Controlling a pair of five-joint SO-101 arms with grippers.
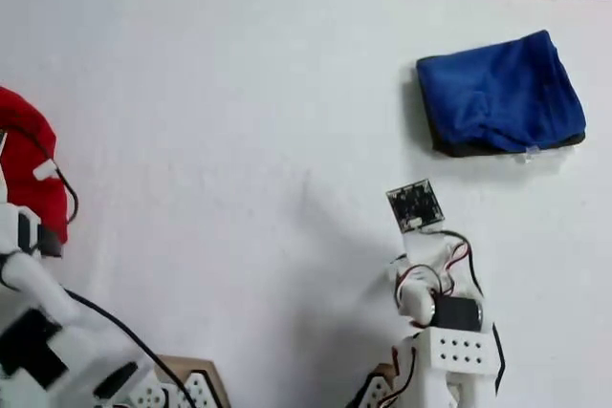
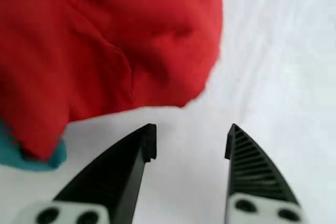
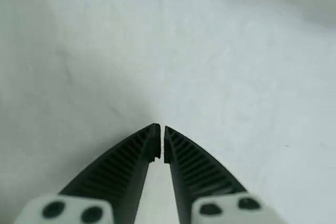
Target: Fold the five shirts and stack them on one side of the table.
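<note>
A white table [image 1: 239,93] seen from above, with two white robot arms at its near edge.

The left gripper [image 2: 189,140] has its black jaws spread wide apart and holds nothing; bare tabletop shows between the tips. Just ahead of those tips, not touching them, lies a crumpled red shirt [image 2: 115,40], which fills the upper left of the left wrist view. A corner of teal cloth [image 2: 34,156] pokes out from under the red shirt's edge, off to one side of the jaw nearest it. From above, the red shirt bunches up at the table's left edge, with part of the left arm lying over it.

The right gripper [image 3: 161,142] has its jaws drawn together, only a thin slit between the tips, with nothing in them. Plain tabletop lies ahead of it. From above, a small dark circuit board [image 1: 414,204] and loose wires [image 1: 449,255] sit on top of this arm and hide the jaws below.

Well ahead of the right arm and somewhat to its right rests a folded blue shirt [image 1: 502,93]. A dark layer [image 1: 478,148] shows under its near edge, possibly another folded shirt.
</note>
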